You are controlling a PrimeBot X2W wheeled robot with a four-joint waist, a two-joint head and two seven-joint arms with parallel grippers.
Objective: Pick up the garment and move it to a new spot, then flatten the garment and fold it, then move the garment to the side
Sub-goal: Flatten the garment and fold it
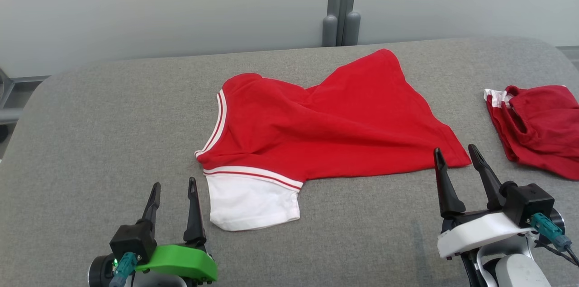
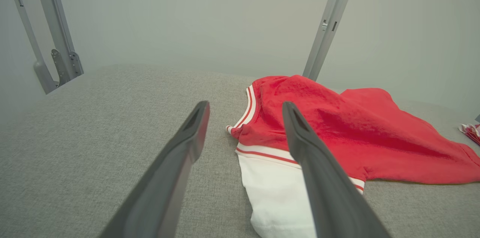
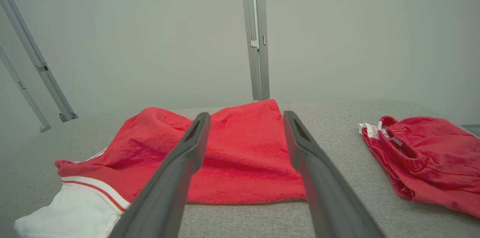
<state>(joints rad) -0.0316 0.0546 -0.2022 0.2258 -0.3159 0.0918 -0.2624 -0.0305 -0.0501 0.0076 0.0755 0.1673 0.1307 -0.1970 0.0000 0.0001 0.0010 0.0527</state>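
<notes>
Finding one: the garment (image 1: 325, 129), a red shirt with white sleeve and striped trim, lies at the middle of the grey table (image 1: 90, 133). It is spread out but rumpled, with a ridge of slack running across its body. Its white sleeve (image 1: 249, 205) points toward the table's near edge.

Finding two: my left gripper (image 1: 174, 182) hangs over the table's near edge on the left, fingers apart and holding nothing, just beside the white sleeve. My right gripper (image 1: 455, 148) stands at the near edge on the right, fingers likewise apart and empty, its tips at the shirt's hem corner.

Handling, as I judge it: light, soft and limp. The shirt should sag from any single pinch and drag on the cloth-covered table, and it looks neither fragile nor slippery. The best holds appear to be the doubled edges — the hem corner for my right, the banded sleeve seam for my left — lifted together.

Count: two garments, the second a bundled red piece (image 1: 538, 124) at the table's right edge. Also two grippers and one table.
</notes>
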